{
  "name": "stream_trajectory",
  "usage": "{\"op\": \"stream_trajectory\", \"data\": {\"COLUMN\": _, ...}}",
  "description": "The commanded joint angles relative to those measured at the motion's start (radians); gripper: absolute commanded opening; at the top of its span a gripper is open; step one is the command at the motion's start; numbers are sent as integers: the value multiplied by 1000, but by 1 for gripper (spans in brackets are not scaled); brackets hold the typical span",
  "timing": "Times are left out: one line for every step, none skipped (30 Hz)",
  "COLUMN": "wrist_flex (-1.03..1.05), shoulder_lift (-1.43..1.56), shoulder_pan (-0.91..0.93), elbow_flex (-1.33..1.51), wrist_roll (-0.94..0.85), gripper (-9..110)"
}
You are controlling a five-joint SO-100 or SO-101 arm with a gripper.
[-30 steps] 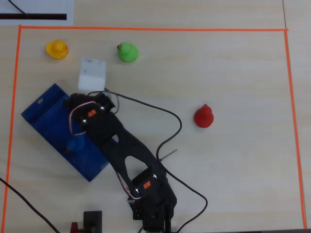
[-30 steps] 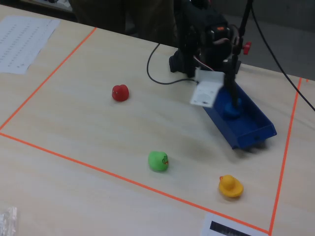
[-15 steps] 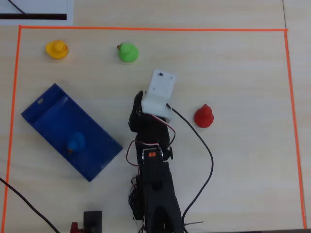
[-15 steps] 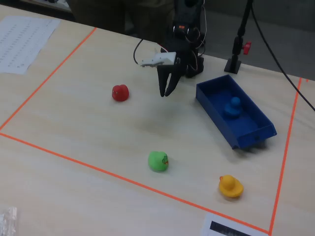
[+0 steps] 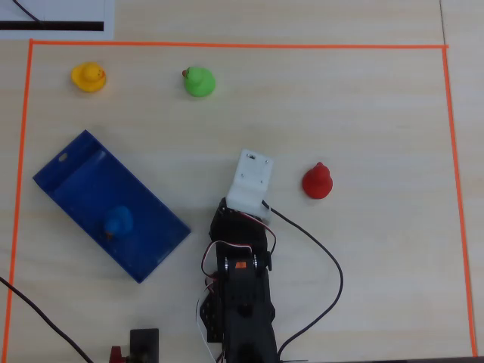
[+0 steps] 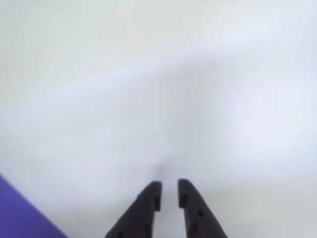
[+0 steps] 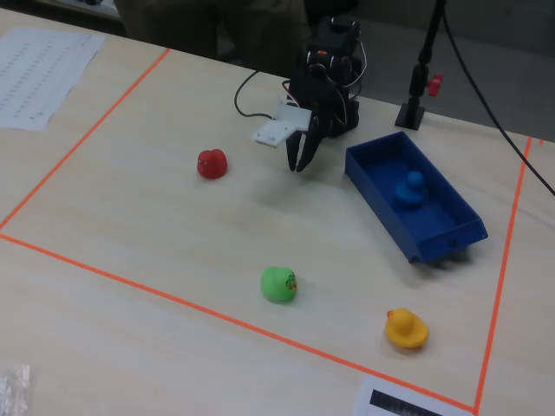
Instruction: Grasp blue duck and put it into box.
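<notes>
The blue duck (image 5: 117, 222) sits inside the blue box (image 5: 72, 178), toward its near-right half in the overhead view. In the fixed view the duck (image 7: 410, 188) stands upright in the middle of the box (image 7: 451, 227). My gripper (image 7: 297, 165) hangs tips-down just above the table, left of the box and apart from it. In the wrist view its black fingertips (image 6: 169, 191) stand slightly apart with only bare table between them, and a corner of the box (image 6: 20, 218) shows at lower left. In the overhead view the white camera mount (image 5: 252, 181) hides the jaws.
A red duck (image 5: 317, 181) lies right of the arm, with a green duck (image 5: 200, 81) and a yellow duck (image 5: 88, 76) at the far side. Orange tape (image 5: 227, 44) frames the work area. Cables (image 5: 333, 265) trail beside the arm's base. A black stand (image 7: 411, 113) is behind the box.
</notes>
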Motion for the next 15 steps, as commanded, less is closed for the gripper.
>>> {"op": "stream_trajectory", "data": {"wrist_flex": 167, "shoulder_lift": 5, "shoulder_pan": 9, "elbow_flex": -5, "wrist_roll": -71, "gripper": 0}}
{"op": "stream_trajectory", "data": {"wrist_flex": 190, "shoulder_lift": 5, "shoulder_pan": 9, "elbow_flex": -5, "wrist_roll": -74, "gripper": 0}}
{"op": "stream_trajectory", "data": {"wrist_flex": 216, "shoulder_lift": 5, "shoulder_pan": 9, "elbow_flex": -5, "wrist_roll": -78, "gripper": 0}}
{"op": "stream_trajectory", "data": {"wrist_flex": 221, "shoulder_lift": 5, "shoulder_pan": 8, "elbow_flex": -5, "wrist_roll": -77, "gripper": 1}}
{"op": "stream_trajectory", "data": {"wrist_flex": 222, "shoulder_lift": 5, "shoulder_pan": 8, "elbow_flex": -5, "wrist_roll": -81, "gripper": 2}}
{"op": "stream_trajectory", "data": {"wrist_flex": 222, "shoulder_lift": 5, "shoulder_pan": 9, "elbow_flex": -5, "wrist_roll": -84, "gripper": 2}}
{"op": "stream_trajectory", "data": {"wrist_flex": 222, "shoulder_lift": 5, "shoulder_pan": 9, "elbow_flex": -5, "wrist_roll": -84, "gripper": 2}}
{"op": "stream_trajectory", "data": {"wrist_flex": 222, "shoulder_lift": 5, "shoulder_pan": 9, "elbow_flex": -5, "wrist_roll": -84, "gripper": 2}}
{"op": "stream_trajectory", "data": {"wrist_flex": 222, "shoulder_lift": 5, "shoulder_pan": 9, "elbow_flex": -5, "wrist_roll": -84, "gripper": 2}}
{"op": "stream_trajectory", "data": {"wrist_flex": 222, "shoulder_lift": 5, "shoulder_pan": 9, "elbow_flex": -5, "wrist_roll": -84, "gripper": 2}}
{"op": "stream_trajectory", "data": {"wrist_flex": 222, "shoulder_lift": 5, "shoulder_pan": 9, "elbow_flex": -5, "wrist_roll": -84, "gripper": 2}}
{"op": "stream_trajectory", "data": {"wrist_flex": 222, "shoulder_lift": 5, "shoulder_pan": 9, "elbow_flex": -5, "wrist_roll": -84, "gripper": 2}}
{"op": "stream_trajectory", "data": {"wrist_flex": 222, "shoulder_lift": 5, "shoulder_pan": 9, "elbow_flex": -5, "wrist_roll": -84, "gripper": 2}}
{"op": "stream_trajectory", "data": {"wrist_flex": 222, "shoulder_lift": 5, "shoulder_pan": 9, "elbow_flex": -5, "wrist_roll": -84, "gripper": 2}}
{"op": "stream_trajectory", "data": {"wrist_flex": 222, "shoulder_lift": 5, "shoulder_pan": 9, "elbow_flex": -5, "wrist_roll": -84, "gripper": 2}}
